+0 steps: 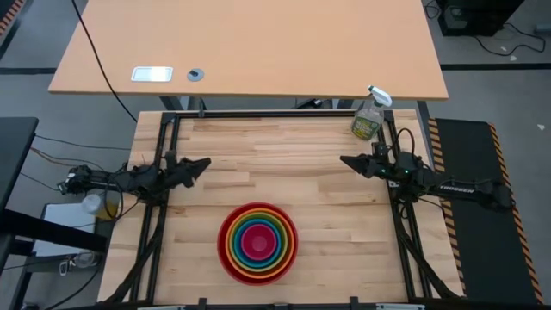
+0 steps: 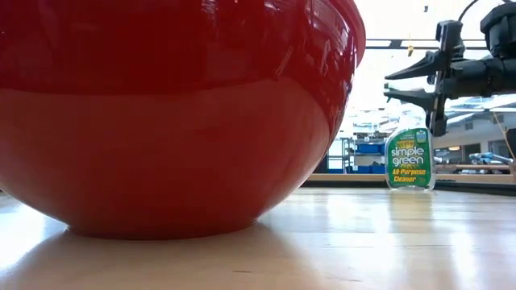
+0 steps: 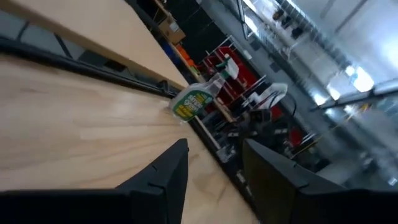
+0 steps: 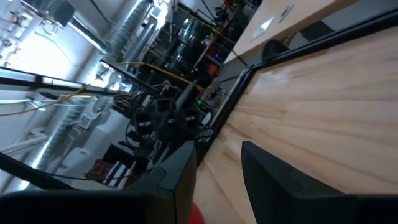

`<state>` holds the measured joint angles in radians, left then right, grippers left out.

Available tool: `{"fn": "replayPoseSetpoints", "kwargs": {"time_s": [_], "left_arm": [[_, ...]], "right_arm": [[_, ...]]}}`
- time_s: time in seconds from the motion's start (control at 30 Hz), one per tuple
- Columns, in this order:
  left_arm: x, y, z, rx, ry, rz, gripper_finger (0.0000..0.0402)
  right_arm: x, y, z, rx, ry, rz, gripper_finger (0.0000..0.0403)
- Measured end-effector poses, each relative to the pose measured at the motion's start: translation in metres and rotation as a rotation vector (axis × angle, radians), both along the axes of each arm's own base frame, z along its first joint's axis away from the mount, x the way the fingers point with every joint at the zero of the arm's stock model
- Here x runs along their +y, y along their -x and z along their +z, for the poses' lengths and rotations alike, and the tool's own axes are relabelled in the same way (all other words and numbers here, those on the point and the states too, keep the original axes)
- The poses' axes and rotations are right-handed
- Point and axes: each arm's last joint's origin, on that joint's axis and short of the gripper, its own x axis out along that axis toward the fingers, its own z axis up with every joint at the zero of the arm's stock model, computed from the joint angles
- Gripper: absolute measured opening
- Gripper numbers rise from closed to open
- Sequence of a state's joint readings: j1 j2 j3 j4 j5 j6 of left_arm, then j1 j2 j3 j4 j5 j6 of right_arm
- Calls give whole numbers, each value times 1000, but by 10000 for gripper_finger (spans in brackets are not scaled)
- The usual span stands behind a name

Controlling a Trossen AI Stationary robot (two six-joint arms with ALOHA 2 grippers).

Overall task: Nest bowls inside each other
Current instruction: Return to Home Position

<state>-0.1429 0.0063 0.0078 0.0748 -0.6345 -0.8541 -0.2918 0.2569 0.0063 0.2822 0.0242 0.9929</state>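
Observation:
The bowls (image 1: pixel 256 243) sit nested in one stack near the table's front edge, midway between the arms. From outside to centre they are red, orange, yellow, green, blue and magenta pink. The red bowl (image 2: pixel 177 113) rests on the wood by its base. My left gripper (image 1: pixel 203 164) is at the table's left edge, pointing level toward the right. Its fingers (image 3: pixel 168 171) are partly open with nothing between them. My right gripper (image 1: pixel 346 161) is at the right edge, pointing level toward the left. It is partly open too (image 4: pixel 217 152) and hangs above the table (image 2: pixel 395 87).
A clear spray bottle (image 1: pixel 368 116) with a green label (image 2: pixel 410 159) stands at the table's far right corner, just beyond my right gripper. The black frame rail (image 1: pixel 275 114) runs along the far edge. Bare wood (image 1: pixel 275 164) lies between the two grippers.

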Motion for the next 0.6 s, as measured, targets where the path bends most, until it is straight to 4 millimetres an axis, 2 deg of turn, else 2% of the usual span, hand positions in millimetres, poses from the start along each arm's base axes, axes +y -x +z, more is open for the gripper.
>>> {"fn": "replayPoseSetpoints", "kwargs": {"time_s": [0.17, 0.27, 0.43, 0.6], "left_arm": [[0, 0, 0, 105, -195, 8, 156], [0, 0, 0, 200, -372, 20, 156], [0, 0, 0, 323, -602, 36, 156], [3, 1, -1, 409, -658, 142, 156]], "right_arm": [[-2, 1, 0, 12, 26, -42, 137], [-1, 0, -1, 63, 136, -36, 137], [0, 0, -11, 268, 466, 14, 137], [-6, 4, -20, 475, 584, -151, 137]]}}
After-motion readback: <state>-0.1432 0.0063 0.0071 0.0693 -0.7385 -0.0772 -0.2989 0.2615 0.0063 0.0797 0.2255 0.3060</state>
